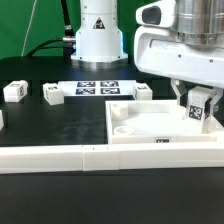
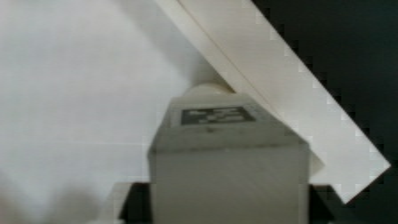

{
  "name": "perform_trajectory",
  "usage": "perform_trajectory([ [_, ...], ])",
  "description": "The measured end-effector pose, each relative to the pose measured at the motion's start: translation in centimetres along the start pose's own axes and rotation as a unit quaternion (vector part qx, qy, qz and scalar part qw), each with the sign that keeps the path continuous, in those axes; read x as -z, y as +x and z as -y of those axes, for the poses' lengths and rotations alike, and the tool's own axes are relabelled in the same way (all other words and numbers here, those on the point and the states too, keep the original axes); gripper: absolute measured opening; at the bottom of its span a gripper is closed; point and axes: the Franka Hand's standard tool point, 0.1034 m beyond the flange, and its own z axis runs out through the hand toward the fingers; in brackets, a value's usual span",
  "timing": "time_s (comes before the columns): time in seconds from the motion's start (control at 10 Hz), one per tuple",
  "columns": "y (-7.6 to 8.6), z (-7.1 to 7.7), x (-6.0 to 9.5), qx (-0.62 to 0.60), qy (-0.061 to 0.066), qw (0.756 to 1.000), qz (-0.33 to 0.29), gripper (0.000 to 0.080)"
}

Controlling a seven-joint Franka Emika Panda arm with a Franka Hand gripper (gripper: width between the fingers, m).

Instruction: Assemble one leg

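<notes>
My gripper [image 1: 199, 107] is shut on a leg [image 1: 199, 108], a small white post with a black-and-white tag, and holds it over the right-hand corner of the large flat white panel [image 1: 150, 125] in the exterior view. In the wrist view the leg [image 2: 222, 150] fills the space between my dark fingers [image 2: 139, 205], its tagged end pointing at the panel [image 2: 71, 90] near the panel's raised rim [image 2: 267, 70]. Whether the leg touches the panel I cannot tell.
Loose white legs lie on the black table at the exterior view's left: one [image 1: 14, 92], another [image 1: 52, 95] and a third [image 1: 1, 119] at the edge. A further white piece [image 1: 143, 93] lies behind the panel. The marker board [image 1: 97, 88] lies at the back. A white wall [image 1: 60, 158] runs along the front.
</notes>
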Motion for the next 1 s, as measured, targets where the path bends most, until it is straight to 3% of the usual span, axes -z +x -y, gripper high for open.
perform_trajectory([
  [0.1,0.03,-0.01,0.04,-0.040,0.000,0.999,-0.001,0.0290],
  [0.2,0.04,-0.04,-0.01,-0.068,-0.001,0.998,-0.001,0.0370],
  [0.3,0.02,-0.03,-0.04,-0.057,-0.001,0.998,-0.001,0.0370],
  [0.4,0.01,-0.03,-0.05,-0.056,-0.001,0.998,-0.001,0.0551],
  [0.5,-0.01,-0.11,-0.13,-0.009,-0.002,1.000,0.000,0.0551],
  [0.6,-0.16,-0.12,-0.14,0.052,-0.004,0.999,0.002,0.0629],
  [1.0,-0.64,0.29,-0.14,0.252,-0.003,0.968,0.001,0.0649],
])
